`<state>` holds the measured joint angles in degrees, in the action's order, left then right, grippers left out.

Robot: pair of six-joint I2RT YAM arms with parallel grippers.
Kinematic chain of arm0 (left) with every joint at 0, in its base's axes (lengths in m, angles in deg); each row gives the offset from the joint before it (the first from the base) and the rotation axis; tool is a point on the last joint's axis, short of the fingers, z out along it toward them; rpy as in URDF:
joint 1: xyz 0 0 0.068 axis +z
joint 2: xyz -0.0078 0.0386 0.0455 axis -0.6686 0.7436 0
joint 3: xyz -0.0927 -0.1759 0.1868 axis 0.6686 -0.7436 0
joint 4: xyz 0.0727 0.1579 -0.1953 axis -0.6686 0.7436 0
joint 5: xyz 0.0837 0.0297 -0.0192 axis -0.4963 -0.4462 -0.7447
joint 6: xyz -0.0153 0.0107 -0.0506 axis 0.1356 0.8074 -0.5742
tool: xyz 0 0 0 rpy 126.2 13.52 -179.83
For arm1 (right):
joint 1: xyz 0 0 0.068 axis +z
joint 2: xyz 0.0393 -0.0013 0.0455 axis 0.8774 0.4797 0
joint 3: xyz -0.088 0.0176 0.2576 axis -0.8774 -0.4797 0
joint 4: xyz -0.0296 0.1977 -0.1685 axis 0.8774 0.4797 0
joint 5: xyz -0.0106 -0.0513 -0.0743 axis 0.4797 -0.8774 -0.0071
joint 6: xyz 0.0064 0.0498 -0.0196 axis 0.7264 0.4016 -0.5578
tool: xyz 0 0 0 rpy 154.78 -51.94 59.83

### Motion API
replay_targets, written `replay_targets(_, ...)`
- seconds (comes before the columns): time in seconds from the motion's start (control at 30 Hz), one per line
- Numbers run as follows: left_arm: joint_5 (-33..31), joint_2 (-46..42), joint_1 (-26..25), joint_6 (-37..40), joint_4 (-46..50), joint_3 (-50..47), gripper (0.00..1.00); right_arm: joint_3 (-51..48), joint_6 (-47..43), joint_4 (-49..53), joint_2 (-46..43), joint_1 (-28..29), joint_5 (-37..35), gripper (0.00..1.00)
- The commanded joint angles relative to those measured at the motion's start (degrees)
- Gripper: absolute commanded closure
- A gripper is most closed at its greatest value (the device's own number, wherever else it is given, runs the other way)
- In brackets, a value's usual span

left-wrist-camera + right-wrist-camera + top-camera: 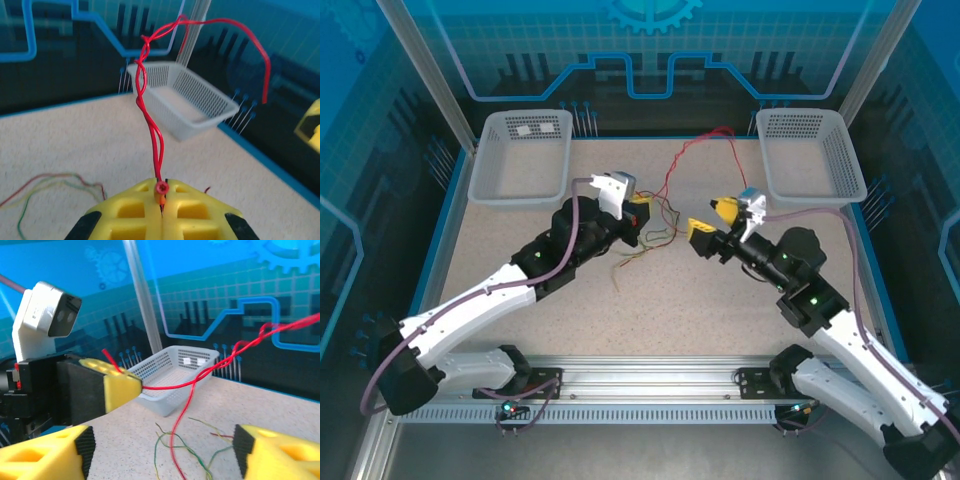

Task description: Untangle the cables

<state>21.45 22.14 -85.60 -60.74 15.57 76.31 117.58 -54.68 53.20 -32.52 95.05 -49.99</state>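
The left claw [640, 213] is pressing its yellow fingers together on the red cables [692, 158], out over the middle of the tabletop [650, 320]. In the left wrist view the claw [161, 200] is pinching the cables right at its tip, with a small red end poking out of the seam. From there two red cables [150, 120] are rising upright, winding round each other in a loose twist, and one is arching over to the right and drooping at its end.

The right claw [710, 220] is hanging opposite the left one, near it but apart, with its fingers spread wide and nothing between them. Its own camera is showing the two yellow fingers [50, 455] standing far apart at the bottom corners. The left claw [122, 385] is gripping the red cables [220, 367] ahead of it, and one red strand is dropping towards the tabletop.

Thin green and yellow cables [642, 248] are lying loose on the tabletop below and between the two claws, crossing one another in wavy loops [185, 450].

A grey basket [520, 160] is sitting at the far left corner and a second basket [810, 155] at the far right, both well apart from the cables on the tabletop.
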Motion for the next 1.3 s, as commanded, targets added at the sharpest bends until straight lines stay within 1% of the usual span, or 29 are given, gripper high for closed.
replay_targets(0.0,1.56,-0.86,0.71,-0.15,-9.73,-3.08,1.0,6.5,-0.43,3.92,8.26,2.9,-3.22,0.18)
replay_targets(0.07,3.09,-1.06,0.73,0.14,-14.33,-5.09,1.0,11.89,2.07,8.14,14.33,3.2,-5.75,0.18)
replay_targets(0.13,3.68,-0.95,0.71,-0.07,-15.33,-5.54,1.0,14.06,3.88,7.97,18.32,3.29,-6.66,0.18)
replay_targets(0.27,4.73,-1.12,0.69,-1.55,-14.59,-5.82,1.0,13.53,3.82,2.11,21.75,3.64,-9.85,0.17)
replay_targets(0.33,5.18,-1.65,0.68,-2.32,-15.43,-6.84,1.0,14.89,2.41,3.38,23.37,3.64,-12.06,0.17)
replay_targets(0.4,4.83,-2.34,0.67,-2.74,-15.45,-7.53,1.0,16.12,0.28,4.77,24.47,3.64,-12.02,0.19)
replay_targets(0.47,4.18,-3.0,0.72,-2.71,-15.22,-8.14,1.0,15.64,-1.78,4.01,24.87,3.64,-10.41,0.25)
replay_targets(0.53,3.48,-3.37,0.66,-2.67,-15.17,-8.58,1.0,15.25,-2.34,3.94,25.04,3.55,-9.38,0.28)
replay_targets(0.63,3.12,-3.53,0.8,-2.24,-15.24,-8.75,1.0,13.28,-1.77,2.82,23.67,3.46,-7.63,0.28)
replay_targets(0.73,3.12,-3.24,0.76,-2.01,-15.1,-8.38,1.0,9.58,-2.52,-1.29,21.28,3.29,-3.97,0.33)
replay_targets(0.87,3.74,-2.85,0.84,-2.18,-15.45,-8.04,1.0,8.0,-4.07,-1.56,19.96,3.31,-2.47,0.38)
replay_targets(1.0,4.33,-2.95,0.87,-2.68,-15.77,-7.99,1.0,7.6,-4.98,-1.26,19.47,3.29,-4.8,0.36)
replay_targets(1.07,4.97,-3.0,0.92,-3.2,-16.28,-8.51,1.0,7.58,-5.13,-2.46,19.86,3.29,-6.13,0.3)
replay_targets(1.1,4.93,-3.05,0.87,-3.66,-16.65,-8.92,1.0,7.58,-5.09,-2.58,20.22,3.29,-6.34,0.28)
replay_targets(1.2,5.41,-3.41,0.85,-4.16,-17.5,-9.79,1.0,8.77,-5.46,-2.2,22.4,3.37,-5.92,0.36)
replay_targets(1.27,5.2,-3.7,0.92,-4.21,-17.74,-10.06,1.0,9.36,-5.48,-2.49,23.53,3.44,-5.84,0.54)
